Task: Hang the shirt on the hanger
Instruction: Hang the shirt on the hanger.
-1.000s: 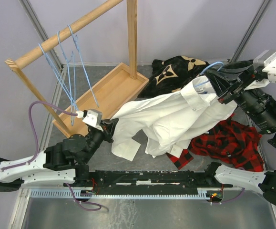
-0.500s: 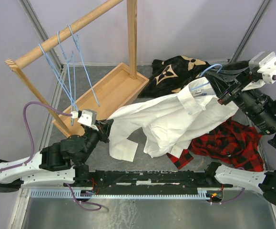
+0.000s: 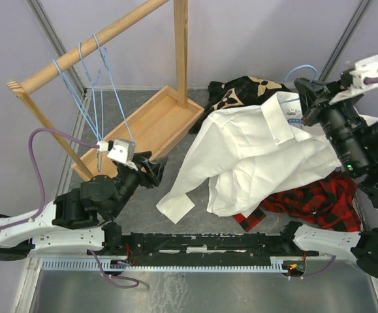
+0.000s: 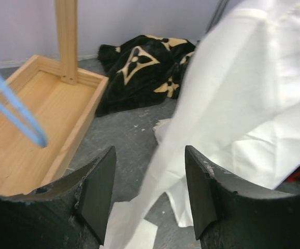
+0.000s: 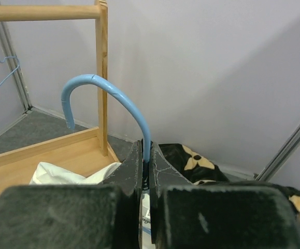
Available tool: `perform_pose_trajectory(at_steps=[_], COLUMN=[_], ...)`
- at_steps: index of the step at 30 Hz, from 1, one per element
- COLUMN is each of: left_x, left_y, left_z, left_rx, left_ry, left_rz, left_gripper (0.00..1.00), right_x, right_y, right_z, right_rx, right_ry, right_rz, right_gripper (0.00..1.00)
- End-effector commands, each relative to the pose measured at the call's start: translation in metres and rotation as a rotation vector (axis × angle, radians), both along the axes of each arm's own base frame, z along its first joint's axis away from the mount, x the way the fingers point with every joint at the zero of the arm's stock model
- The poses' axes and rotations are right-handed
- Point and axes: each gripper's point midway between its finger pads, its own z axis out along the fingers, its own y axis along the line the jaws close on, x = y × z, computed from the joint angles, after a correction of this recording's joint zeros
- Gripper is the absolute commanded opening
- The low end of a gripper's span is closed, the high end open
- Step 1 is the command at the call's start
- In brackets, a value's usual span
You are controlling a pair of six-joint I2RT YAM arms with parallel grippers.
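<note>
A light wooden clothes rack (image 3: pixel 91 42) with a shallow tray base (image 3: pixel 169 117) stands far left on the grey bench (image 3: pixel 198 220), spare light-blue wire hangers (image 3: pixel 91 85) on its rail, a black tan-flowered blanket (image 3: pixel 241 91) and a red-and-black plaid garment (image 3: pixel 313 202) to its right.

I'm mostly black, with white shells (image 3: pixel 32 235) on the lower links and a purple cable (image 3: pixel 42 140) plugged into the white camera block (image 3: pixel 121 151) on my left wrist. My left pincer (image 4: pixel 150 181) and right pincer (image 5: pixel 145 171) both have chunky matte-black fingers, kinda scuffed.
</note>
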Motion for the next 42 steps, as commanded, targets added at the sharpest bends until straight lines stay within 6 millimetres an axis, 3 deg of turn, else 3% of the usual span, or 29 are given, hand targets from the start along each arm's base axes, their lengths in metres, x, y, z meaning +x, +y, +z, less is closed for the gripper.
perform_pose_trajectory(at_steps=[1,7,15,24,34,39,42], left_x=[-0.007,-0.028,-0.055,-0.04,-0.026,-0.014,-0.018], left_y=[-0.043,-0.108,-0.165,-0.231,-0.276,-0.286,-0.293], left_z=[0.039,0.073,0.103,0.11,0.112,0.111,0.107], left_rx=[-0.085,-0.142,-0.141,-0.042,0.002,-0.028,-0.051], left_ry=[-0.065,-0.209,-0.62,-0.78,-0.82,-0.774,-0.756], left_rz=[-0.14,-0.383,-0.573,-0.538,-0.501,-0.447,-0.478], left_gripper=[0.63,0.62,0.62,0.62,0.61,0.62,0.63], right_x=[0.027,0.049,0.053,0.049,0.044,0.037,0.034], right_y=[0.012,0.044,0.061,0.067,0.066,0.064,0.062], right_z=[0.002,-0.025,-0.028,-0.029,-0.037,-0.035,-0.035], right_rx=[0.12,0.234,0.364,0.396,0.386,0.387,0.388], right_ry=[0.038,0.16,0.2,0.213,0.211,0.207,0.204], right_rz=[-0.088,-0.083,-0.039,0.011,0.031,0.059,0.065], right_gripper=[0.0,0.0,0.0,0.0,0.0,0.0,0.0])
